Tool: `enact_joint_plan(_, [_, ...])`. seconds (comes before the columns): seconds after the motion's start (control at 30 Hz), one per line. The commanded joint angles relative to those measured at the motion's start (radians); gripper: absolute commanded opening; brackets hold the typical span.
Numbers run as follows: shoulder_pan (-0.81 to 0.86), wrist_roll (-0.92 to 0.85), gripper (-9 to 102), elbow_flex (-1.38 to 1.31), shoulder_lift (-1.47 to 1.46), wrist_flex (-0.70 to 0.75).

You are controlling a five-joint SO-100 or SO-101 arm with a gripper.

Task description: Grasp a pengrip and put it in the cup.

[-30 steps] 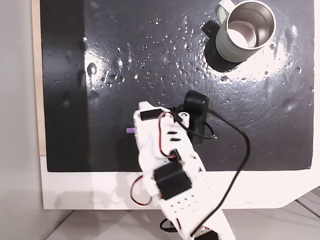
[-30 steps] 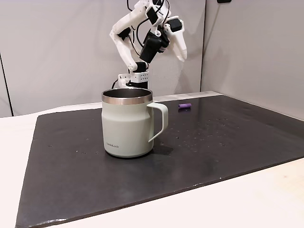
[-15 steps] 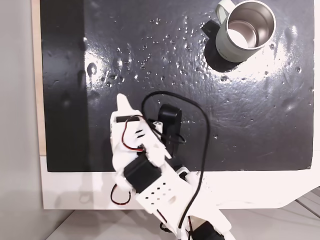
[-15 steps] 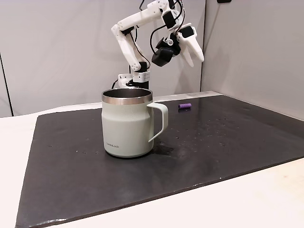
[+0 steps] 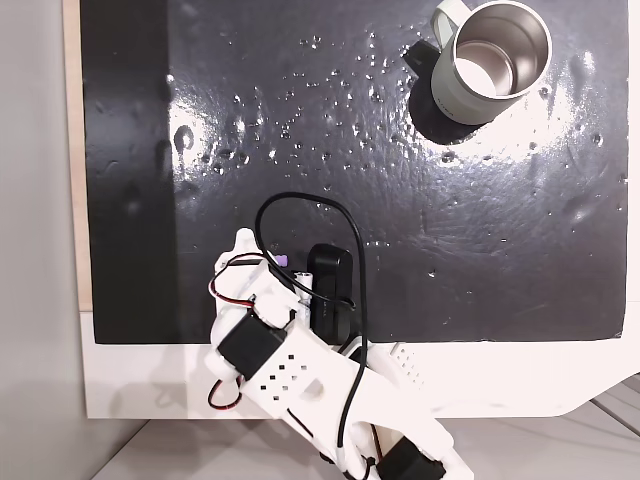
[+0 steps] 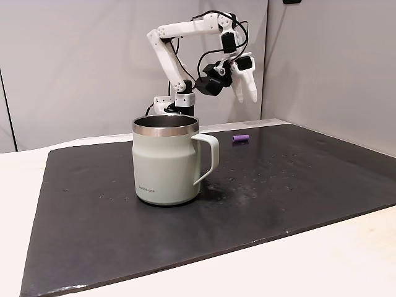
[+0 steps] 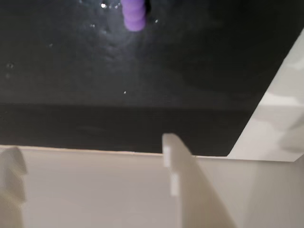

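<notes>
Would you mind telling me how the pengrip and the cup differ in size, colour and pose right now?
Size: the pengrip is tiny, while the cup is far larger.
Colour: the pengrip is light purple; the cup is pale grey-green with a shiny steel rim and inside.
Pose: the pengrip lies on its side, whereas the cup stands upright, mouth up, with a loop handle.
Both rest on the black mat, well apart, and neither is held.
</notes>
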Motion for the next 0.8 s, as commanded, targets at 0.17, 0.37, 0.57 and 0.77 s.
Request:
enact_joint_plan(0.17, [0.0, 0.021, 29, -0.023, -0.117, 0.02])
enact_joint_plan(0.37, [0.014, 0.023, 31, -0.032, -0.186, 0.025])
enact_joint_plan(0.57, [0.041, 0.011, 30, -0.083, -0.304, 0.009])
enact_joint_plan(0.77, [0.026, -0.023, 30, -0.04, -0.347, -0.072])
